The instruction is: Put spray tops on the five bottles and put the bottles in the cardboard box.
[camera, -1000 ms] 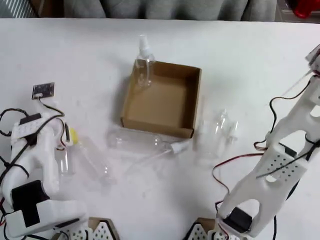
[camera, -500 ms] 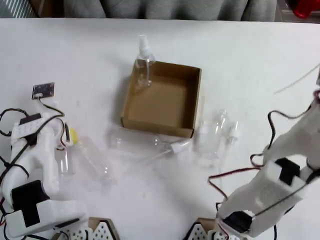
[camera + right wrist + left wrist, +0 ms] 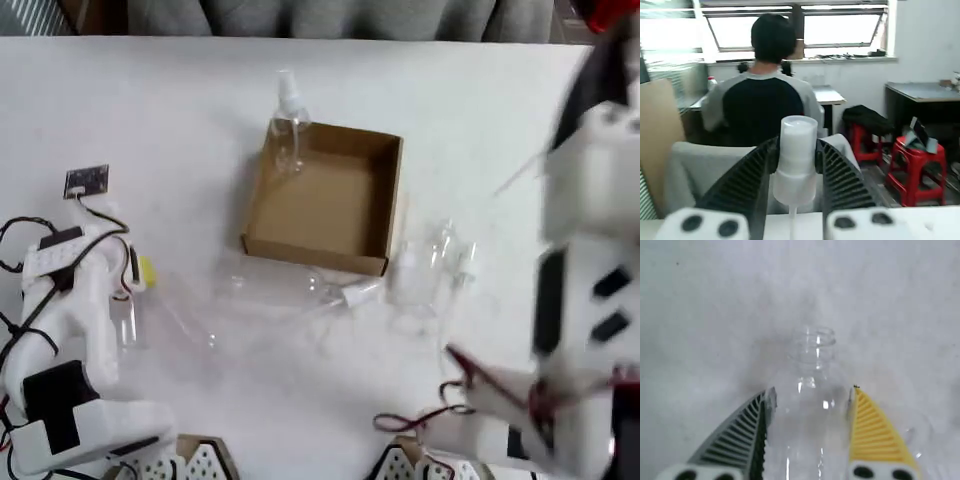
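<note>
Two items cropped, bottle (image 3: 812,405), spray top (image 3: 795,160)

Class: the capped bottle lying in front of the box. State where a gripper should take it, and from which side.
Probably across the middle of the bottle, from straight above. It lies on its side along the near wall of the box, so its widest round part faces up; the spray top end is narrower.

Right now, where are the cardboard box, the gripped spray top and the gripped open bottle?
cardboard box (image 3: 325,210): high view, bare floor.
spray top (image 3: 796,147): right wrist view, white cap.
open bottle (image 3: 816,347): left wrist view, threaded neck.
</note>
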Robot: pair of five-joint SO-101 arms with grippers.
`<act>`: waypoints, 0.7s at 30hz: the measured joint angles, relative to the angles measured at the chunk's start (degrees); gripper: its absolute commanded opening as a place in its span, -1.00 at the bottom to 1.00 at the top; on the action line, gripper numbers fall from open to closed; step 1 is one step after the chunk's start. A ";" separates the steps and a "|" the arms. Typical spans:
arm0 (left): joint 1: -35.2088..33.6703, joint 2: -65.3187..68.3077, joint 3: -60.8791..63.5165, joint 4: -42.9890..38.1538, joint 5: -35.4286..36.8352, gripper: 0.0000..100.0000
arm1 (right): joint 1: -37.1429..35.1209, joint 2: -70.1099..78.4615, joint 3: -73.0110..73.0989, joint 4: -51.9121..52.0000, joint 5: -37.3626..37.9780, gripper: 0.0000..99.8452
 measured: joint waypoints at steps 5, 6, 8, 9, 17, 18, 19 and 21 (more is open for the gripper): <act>0.00 0.00 0.00 0.00 0.00 -0.96 | -8.79 -1.32 0.00 0.00 1.49 -0.97; 0.00 0.00 0.00 0.00 0.00 -0.96 | -8.88 -1.41 0.00 0.00 1.23 -0.97; 0.00 0.00 0.00 0.00 0.00 -0.96 | -8.70 -1.49 0.00 0.00 0.00 -0.97; 0.00 0.00 0.00 0.00 0.00 -0.96 | -8.70 -1.49 0.00 0.00 -0.35 -0.97; 0.00 0.00 0.00 0.00 0.00 -0.96 | -7.74 -9.49 13.63 0.00 -0.70 -0.97; 0.00 0.00 0.00 0.00 0.00 -0.96 | -7.74 -10.73 16.62 0.00 -0.70 -0.97; 0.00 0.00 0.00 0.00 0.00 -0.96 | -7.91 -11.78 18.73 -0.18 -0.70 -0.97; 0.00 0.00 0.00 0.00 0.00 -0.96 | -8.00 -13.36 21.98 -0.44 -0.70 -0.97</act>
